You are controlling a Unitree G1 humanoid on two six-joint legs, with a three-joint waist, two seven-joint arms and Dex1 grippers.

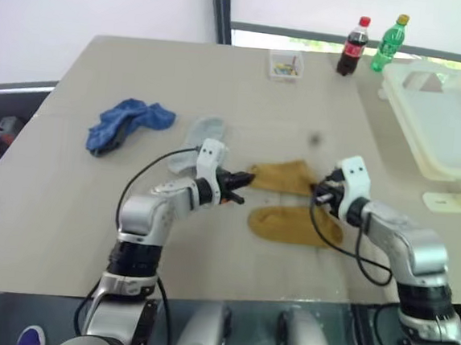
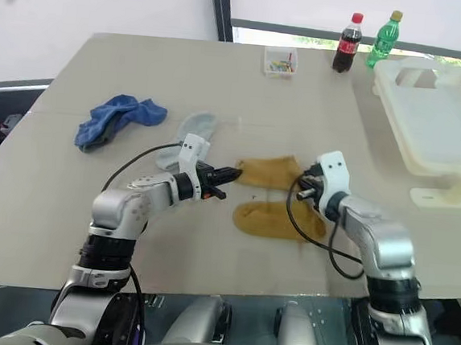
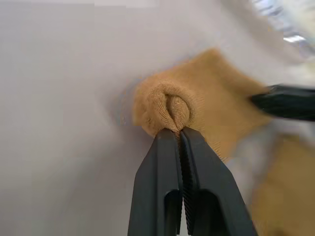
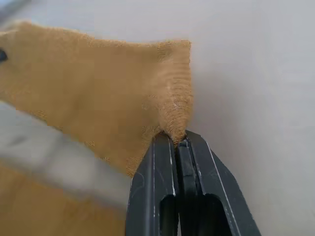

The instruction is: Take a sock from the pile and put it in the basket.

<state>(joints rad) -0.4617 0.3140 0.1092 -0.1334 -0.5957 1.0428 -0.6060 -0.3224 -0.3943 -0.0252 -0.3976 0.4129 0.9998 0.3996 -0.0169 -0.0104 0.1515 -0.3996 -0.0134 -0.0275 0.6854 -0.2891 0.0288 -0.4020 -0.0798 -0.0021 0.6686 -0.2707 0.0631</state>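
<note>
A mustard-yellow sock (image 1: 283, 175) stretches between my two grippers at the table's middle. My left gripper (image 1: 246, 179) is shut on one bunched end of the sock (image 3: 170, 105). My right gripper (image 1: 316, 190) is shut on the ribbed edge at the sock's other end (image 4: 172, 98). A second mustard sock (image 1: 290, 225) lies flat just in front of it. Of the pile, a dark blue sock (image 1: 126, 125) and a pale grey-blue sock (image 1: 201, 134) lie to the left. The white basket (image 1: 402, 123) stands at the far right of the table.
A small clear box (image 1: 286, 65) of coloured bits, a cola bottle (image 1: 354, 46) and a green bottle (image 1: 390, 43) stand along the table's far edge. A white plastic piece (image 1: 454, 198) lies in front of the basket. The table's near edge runs just below my arms.
</note>
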